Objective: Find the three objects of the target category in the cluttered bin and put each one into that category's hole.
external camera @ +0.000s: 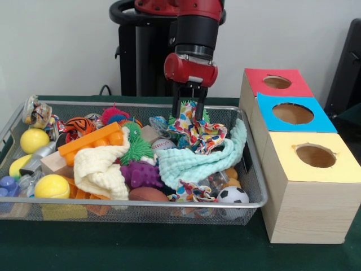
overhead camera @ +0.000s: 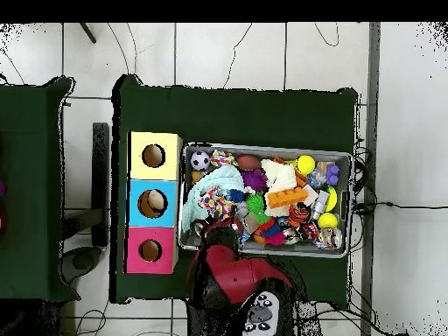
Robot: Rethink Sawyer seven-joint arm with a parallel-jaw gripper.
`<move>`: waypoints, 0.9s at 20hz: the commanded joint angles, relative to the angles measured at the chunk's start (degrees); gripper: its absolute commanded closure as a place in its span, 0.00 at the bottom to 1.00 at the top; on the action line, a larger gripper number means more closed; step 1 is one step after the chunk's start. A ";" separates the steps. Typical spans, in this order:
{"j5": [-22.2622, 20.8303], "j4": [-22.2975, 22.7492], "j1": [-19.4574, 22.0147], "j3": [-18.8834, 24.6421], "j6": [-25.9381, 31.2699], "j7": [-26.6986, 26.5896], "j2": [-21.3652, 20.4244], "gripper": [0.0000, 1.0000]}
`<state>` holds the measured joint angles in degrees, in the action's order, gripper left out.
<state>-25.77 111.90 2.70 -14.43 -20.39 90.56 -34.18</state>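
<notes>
near: soccer ball [external camera: 232, 195] at the mesh bin's [external camera: 256, 195] front right corner, brown football [external camera: 148, 194] left of it | mid: mint cloth [external camera: 197, 161], cream cloth [external camera: 101, 169], purple spiky ball [external camera: 141, 174] between them | far: gripper [external camera: 188, 114] open at the patterned cloth [external camera: 197, 132] | right of bin: yellow box [external camera: 313, 186], blue box [external camera: 293, 116], red box [external camera: 276, 83], nearest to farthest

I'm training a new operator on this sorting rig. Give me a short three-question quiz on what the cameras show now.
1. True or false: the gripper is at the multicoloured patterned cloth in the wire bin.
2. Which box stands nearest the soccer ball: A) red B) blue C) yellow?
3. Fill in: the orange toy brick lies partly on a pale ____ cloth.

Key: 1 true; 2 C; 3 yellow.
</notes>
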 commanded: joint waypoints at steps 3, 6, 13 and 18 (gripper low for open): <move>-1.40 -5.26 0.70 8.24 -0.43 7.58 5.41 0.00; -0.57 -4.78 0.00 7.29 -2.82 8.06 6.08 0.00; -0.94 -4.41 1.38 8.34 -5.24 9.20 8.22 0.00; -1.49 -4.58 2.25 9.33 -5.87 9.49 9.04 0.00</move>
<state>-25.75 111.29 2.86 -11.94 -22.15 90.56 -28.09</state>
